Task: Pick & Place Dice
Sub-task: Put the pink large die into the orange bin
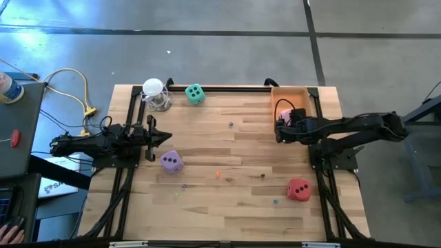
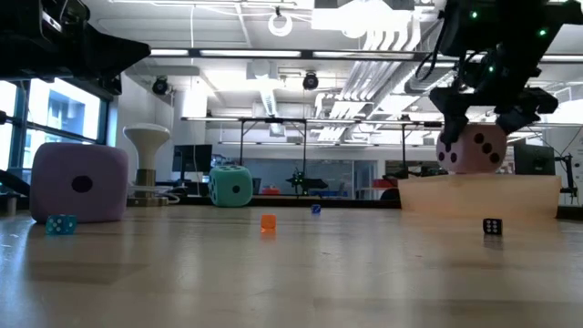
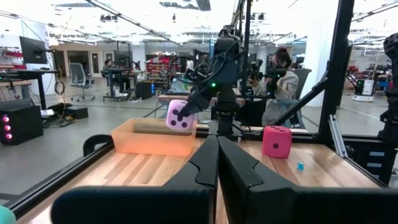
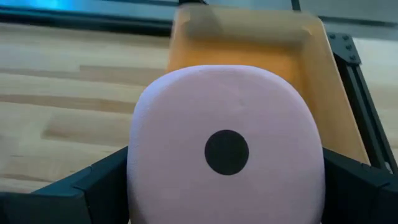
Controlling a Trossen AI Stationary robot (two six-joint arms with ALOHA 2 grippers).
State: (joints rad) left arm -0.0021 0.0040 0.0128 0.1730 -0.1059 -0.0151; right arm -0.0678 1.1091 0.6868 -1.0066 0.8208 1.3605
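While the right tool [image 1: 281,121] holds the pink die [image 2: 471,148] in wide-spread fingers above the orange tray [image 1: 308,93] at the tabletop's far right corner, nothing lies placed yet; green [image 1: 195,94], purple [image 1: 171,161] and red [image 1: 298,189] dice wait, left tool [image 1: 164,138] shut, empty

Right arm reaching in from the right edge of the high view, stretched leftward at mid-height, with the right gripper [image 1: 281,124] right of centre in the upper half. In the low view, hanging at the upper right, fingers spread wide and clamped on either side of the pink die [image 2: 471,148], holding it aloft. Left arm lying at the left of the high view, pointing rightward, left gripper [image 1: 167,138] left of centre at mid-height, fingers pressed together and holding nothing.
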